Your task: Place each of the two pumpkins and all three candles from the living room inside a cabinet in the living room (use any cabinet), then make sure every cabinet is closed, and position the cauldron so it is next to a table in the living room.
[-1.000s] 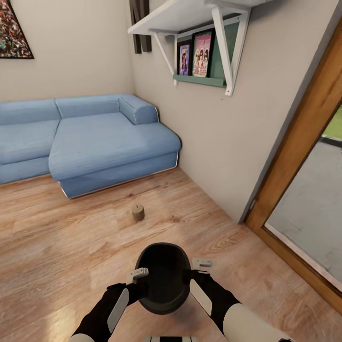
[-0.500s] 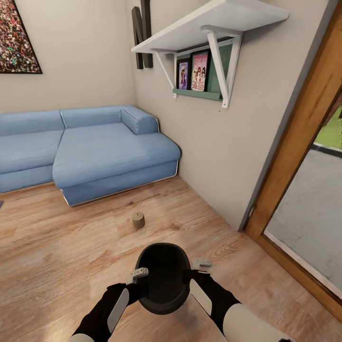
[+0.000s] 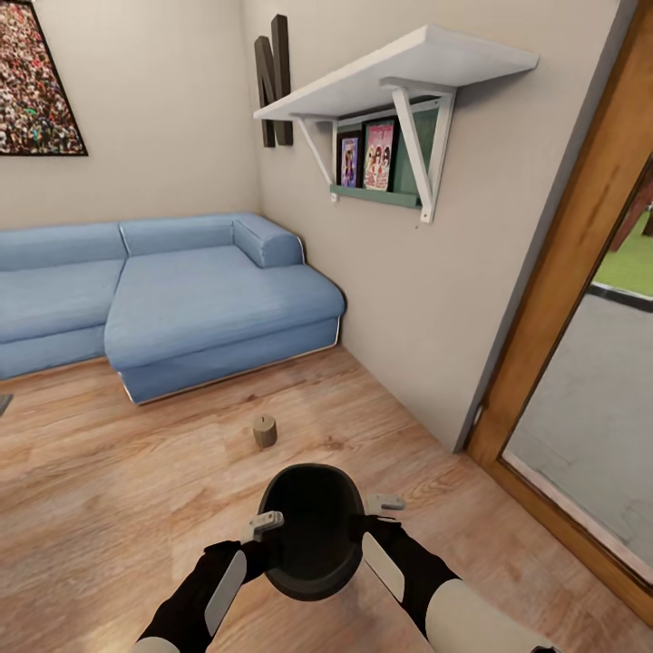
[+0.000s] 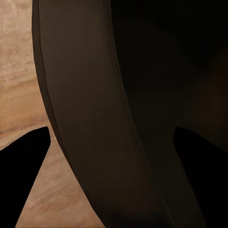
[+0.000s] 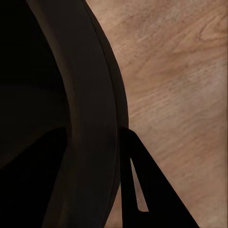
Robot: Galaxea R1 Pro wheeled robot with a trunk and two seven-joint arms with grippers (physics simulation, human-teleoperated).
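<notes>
Since the earlier head pictures the whole view has tilted up and turned slightly: shelf (image 3: 399, 73) and sofa (image 3: 181, 299) sit lower in the picture, and more of the wall letters shows. That is camera motion; the arms and their load keep the same place in the view.

Nearest, the cauldron (image 3: 311, 531) is carried above the floor (image 3: 109, 490), clamped between both arms. The left pincer (image 3: 265, 523) pinches the rim on its side; in the left wrist view the dark fingers (image 4: 26, 156) straddle the cauldron wall (image 4: 95, 118). The right pincer (image 3: 384, 505) pinches the opposite rim; the right wrist view shows a finger (image 5: 147, 190) outside the wall (image 5: 90, 123).

Farther on, one candle (image 3: 264, 431) stands upright on the floor, apart from the cauldron and short of the sofa.

Task status, as a judgement:
- Cauldron: in hand, not yet set down beside a table.
- Candle: not yet stowed.
- Other two candles, both pumpkins and the cabinet: status unknown.

Limits of view:
- Cauldron interior is black; contents cannot be made out.
- Cauldron feet and underside are hidden.
- Each wrist view is largely blocked by the cauldron wall, so fingertip contact is not resolved.
- Sofa is cut off at the picture edge.
</notes>
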